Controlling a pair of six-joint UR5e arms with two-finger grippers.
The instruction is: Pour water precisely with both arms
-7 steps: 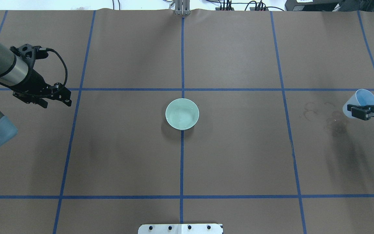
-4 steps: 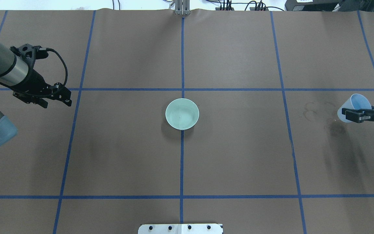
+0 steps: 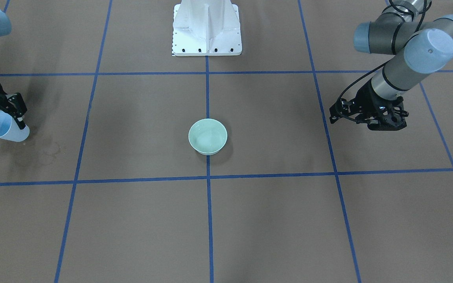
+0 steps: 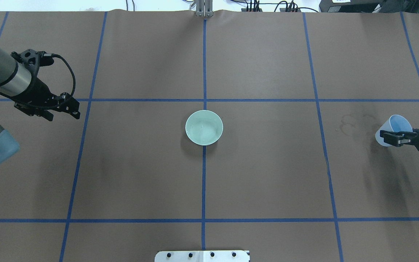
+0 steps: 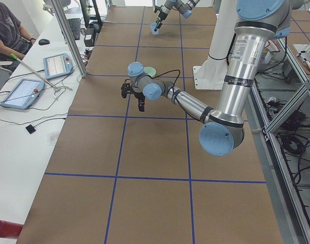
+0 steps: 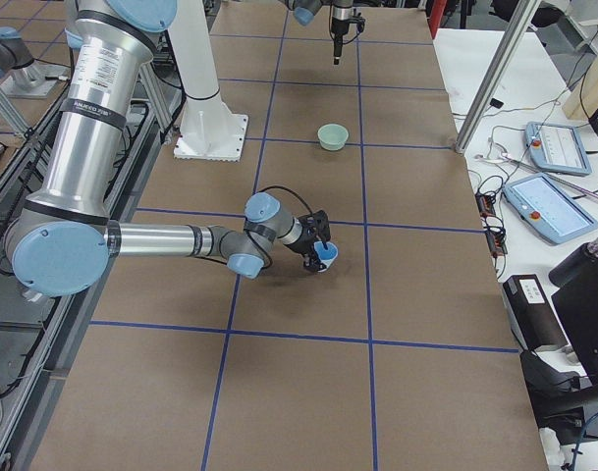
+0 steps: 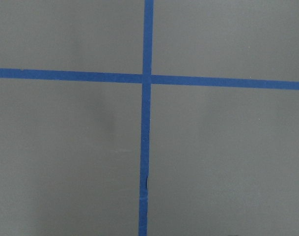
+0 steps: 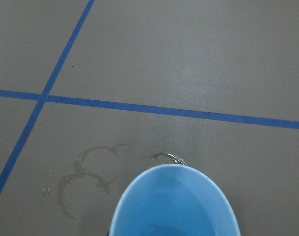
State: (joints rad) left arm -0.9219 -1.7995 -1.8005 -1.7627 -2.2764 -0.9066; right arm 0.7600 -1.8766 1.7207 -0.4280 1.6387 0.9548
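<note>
Water (image 4: 204,129) glints on the table, the green bowl (image 4: 187,128) well apart from the right gripper (image 4: 391,137), which clamps a tilted blue cup (image 4: 398,123) low over the table (image 4: 267,163), where touching down askew could topple it; left gripper (image 4: 63,115) hangs spread, empty.

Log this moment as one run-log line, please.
right tool: shut on tilted blue cup near dried rings | left tool: open, empty, table's left | green bowl: centre, on tape line, far from cup
</note>
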